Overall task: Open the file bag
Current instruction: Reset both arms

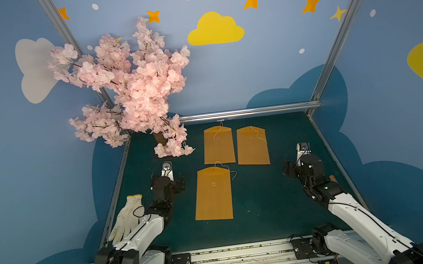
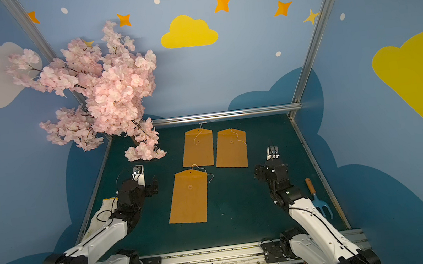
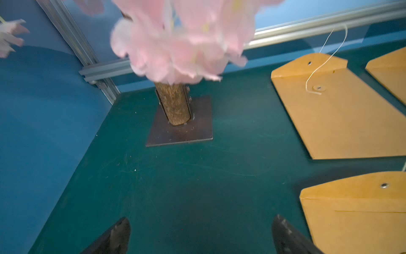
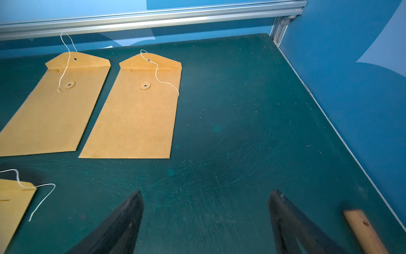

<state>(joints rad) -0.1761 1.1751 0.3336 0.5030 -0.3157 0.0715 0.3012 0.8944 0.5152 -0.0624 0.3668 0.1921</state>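
Between my two grippers, closer to the left one, lies the nearest file bag (image 1: 212, 195), flat on the green table (image 1: 268, 199). Its flap points away from me and its white string (image 4: 41, 191) trails loose off the corner on my right gripper's side. Two more file bags (image 1: 218, 145) (image 1: 252, 146) lie side by side further ahead, inward of my right gripper, each with its string unwound from the button and its flap lying out flat.

My left gripper (image 3: 197, 226) is spread wide and empty, hovering over bare mat with the near bag's edge just inward of its inner finger. My right gripper (image 4: 206, 198) is likewise released, with nothing between its fingers.

I judge the strings are off on all three. If any bag is not yet open, what remains is lifting its mouth.

Several things could go wrong:
- The paper lies flush with the mat, so a pinch at the flap could skid the whole bag instead of raising it.
- The loose string could catch on a fingertip as I sweep inward and drag the bag askew.
- Straight ahead of my left gripper stand the blossom tree (image 1: 131, 87) and its base plate (image 3: 180, 132). Reaching forward there risks brushing the low petals.
- Just outward of my right gripper lies a garden fork (image 2: 319, 201), and swinging outward would knock its wooden handle (image 4: 364, 231).
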